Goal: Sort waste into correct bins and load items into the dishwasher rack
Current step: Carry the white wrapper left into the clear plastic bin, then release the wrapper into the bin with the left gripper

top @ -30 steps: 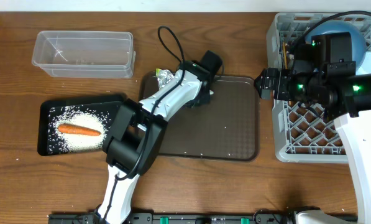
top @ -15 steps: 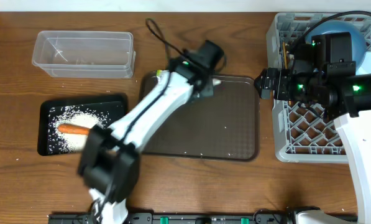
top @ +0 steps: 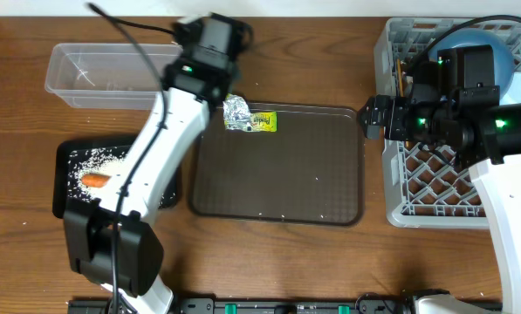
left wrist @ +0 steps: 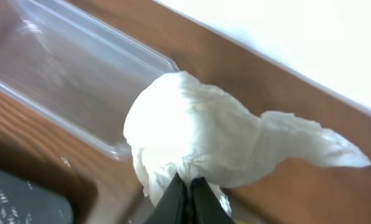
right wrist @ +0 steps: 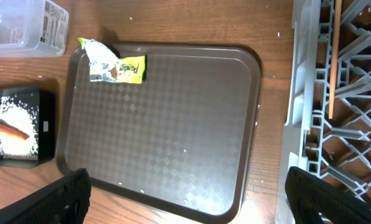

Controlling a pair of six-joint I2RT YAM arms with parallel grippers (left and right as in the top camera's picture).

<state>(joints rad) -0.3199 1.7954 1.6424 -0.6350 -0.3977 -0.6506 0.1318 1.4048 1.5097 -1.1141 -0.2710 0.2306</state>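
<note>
My left gripper (left wrist: 188, 182) is shut on the crumpled white tissue (left wrist: 197, 134) and holds it in the air beside the right end of the clear tub (left wrist: 61, 68). In the overhead view the left gripper (top: 213, 33) is at the tub's (top: 116, 76) right end and the tissue is hidden under it. The foil (top: 235, 111) and green-yellow wrapper (top: 263, 121) lie on the back left corner of the brown tray (top: 286, 174). The black tray (top: 61, 174) holds rice (top: 90, 161) and the carrot (top: 94, 180). My right gripper (right wrist: 201, 199) is open and empty above the brown tray's right edge.
The grey rack (top: 435, 183) stands at the right, with the light-blue bowl (top: 496, 52) at its back and chopsticks (right wrist: 332, 56) along its left side. A few rice grains lie on the brown tray (right wrist: 173, 124). The table's back edge is just behind the tub.
My left arm has swung from the brown tray's back left corner to the tub's right end, carrying the tissue. The foil and wrapper are now uncovered. The right arm has not moved.
</note>
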